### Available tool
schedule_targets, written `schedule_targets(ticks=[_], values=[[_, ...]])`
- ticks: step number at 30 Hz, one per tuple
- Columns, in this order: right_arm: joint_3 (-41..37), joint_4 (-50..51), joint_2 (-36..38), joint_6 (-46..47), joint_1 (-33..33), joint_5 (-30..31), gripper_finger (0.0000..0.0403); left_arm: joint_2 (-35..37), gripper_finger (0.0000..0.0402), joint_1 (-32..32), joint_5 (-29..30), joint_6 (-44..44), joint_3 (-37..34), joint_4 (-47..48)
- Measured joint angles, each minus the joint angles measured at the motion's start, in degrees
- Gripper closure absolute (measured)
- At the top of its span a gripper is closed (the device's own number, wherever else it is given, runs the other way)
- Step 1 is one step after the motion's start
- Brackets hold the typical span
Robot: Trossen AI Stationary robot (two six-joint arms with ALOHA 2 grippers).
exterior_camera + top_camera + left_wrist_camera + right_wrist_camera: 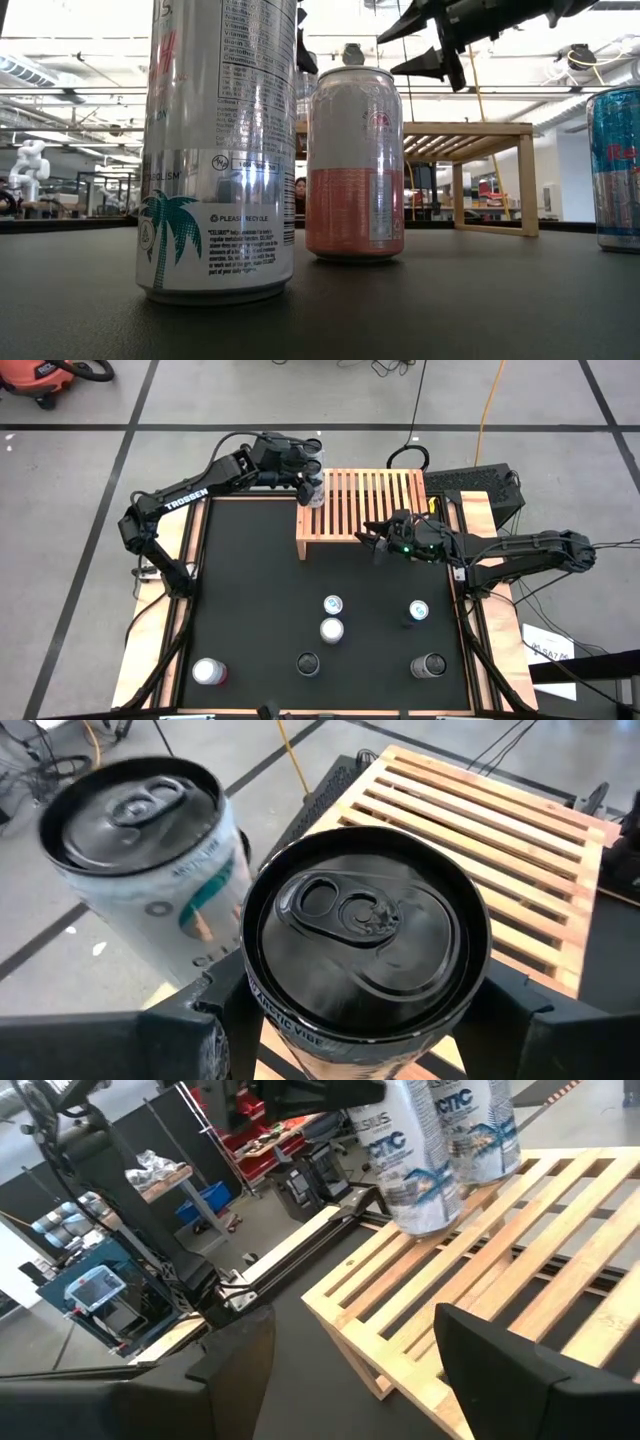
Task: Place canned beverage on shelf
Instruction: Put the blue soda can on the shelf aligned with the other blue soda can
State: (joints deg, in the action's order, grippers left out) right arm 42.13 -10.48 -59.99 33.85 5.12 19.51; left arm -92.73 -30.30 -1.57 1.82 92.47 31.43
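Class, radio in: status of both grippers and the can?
Left gripper shut on can, over shelf corner beside another can. Right gripper open, empty, at shelf front. Nothing blocking.

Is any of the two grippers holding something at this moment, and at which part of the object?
The left gripper holds a tall silver can with blue print by its upper side wall, over the light-wood slatted shelf. The right gripper is open and holds nothing.

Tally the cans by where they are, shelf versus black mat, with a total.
Cans at the shelf corner, one in the left pincer: 2
Cans standing on the black mat: 6
Total: 8
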Motion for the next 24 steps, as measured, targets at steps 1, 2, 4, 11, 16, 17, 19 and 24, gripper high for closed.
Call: schedule_targets(ticks=[1,2,4,11,16,17,19,24], values=[[0.0,0.1,0.0,0.0,0.2,0.0,0.0143,0.0,0.0166,0.0,-0.5,0.7,0.0,0.3],[0.0,0.1,0.0,0.0,0.3,0.0,0.0143,0.0,0.0166,0.0,-1.2,0.8,0.0,0.9],[0.0,0.1,0.0,0.0,0.6,0.0,0.0143,0.0,0.0166,0.2,-1.7,0.8,0.0,1.9],[0.0,0.1,0.0,0.0,0.9,-0.1,0.0143,0.1,0.0166,0.4,-1.6,0.8,0.0,2.3],[0.0,0.1,0.0,0.0,0.9,-0.2,0.0138,0.1,0.0166,0.6,-1.6,0.8,0.0,2.3],[0.0,0.1,0.0,-0.1,0.9,-0.2,0.0136,0.1,0.0166,0.7,-1.6,0.8,0.0,2.3],[0.0,0.1,0.0,-0.1,0.9,-0.3,0.013,0.1,0.016,0.9,-1.6,0.8,0.0,2.4],[0.0,0.0,0.0,-0.1,0.9,-0.3,0.0117,0.1,0.0116,1.3,-1.6,0.7,0.0,2.4]])
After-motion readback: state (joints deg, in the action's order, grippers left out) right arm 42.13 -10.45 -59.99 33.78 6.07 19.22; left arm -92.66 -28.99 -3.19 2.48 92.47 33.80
